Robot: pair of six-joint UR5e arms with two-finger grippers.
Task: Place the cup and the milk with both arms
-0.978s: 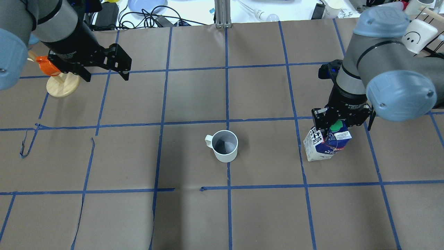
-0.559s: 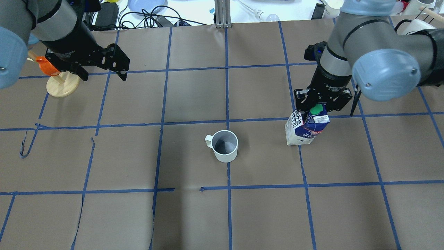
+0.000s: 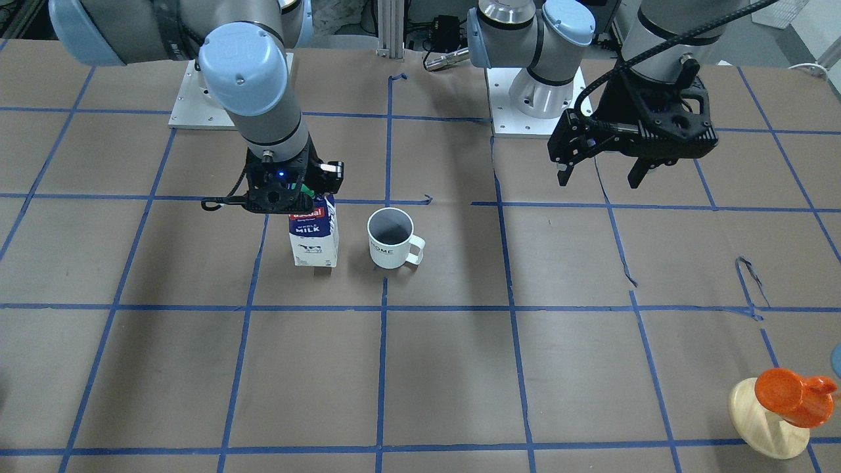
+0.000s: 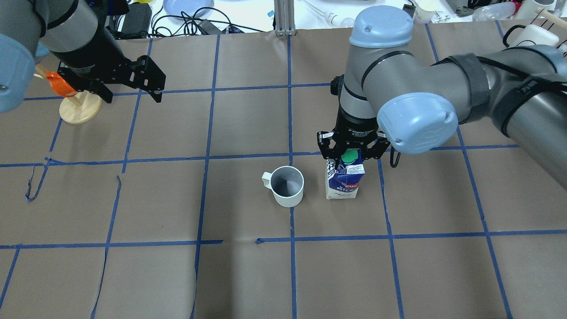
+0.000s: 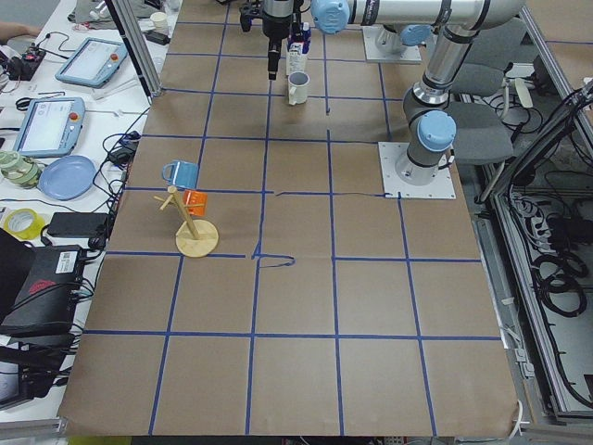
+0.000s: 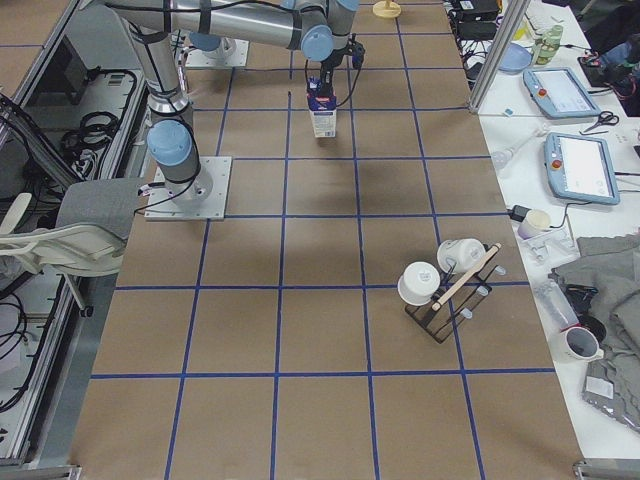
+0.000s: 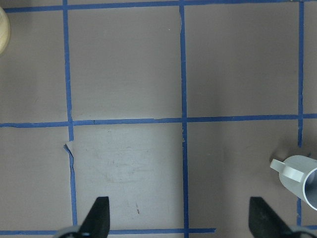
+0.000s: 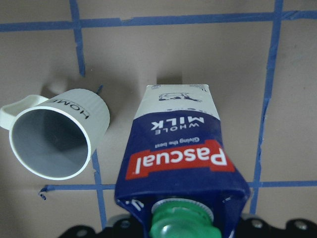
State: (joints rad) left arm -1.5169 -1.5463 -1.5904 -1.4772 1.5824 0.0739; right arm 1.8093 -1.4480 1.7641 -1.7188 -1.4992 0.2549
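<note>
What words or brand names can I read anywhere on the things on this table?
"Pascual": white letters on the red band on the milk carton.
"WHOLE MILK": white letters on the blue part of the same carton face.
"HOME": small black letters on the outer wall of the cup.
The fine line of print beside "WHOLE MILK" reads "Giving the best".

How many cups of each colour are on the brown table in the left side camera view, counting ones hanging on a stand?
White mug: 1
Blue cup, on the wooden stand: 1
Orange cup, same stand: 1
Total: 3
</note>
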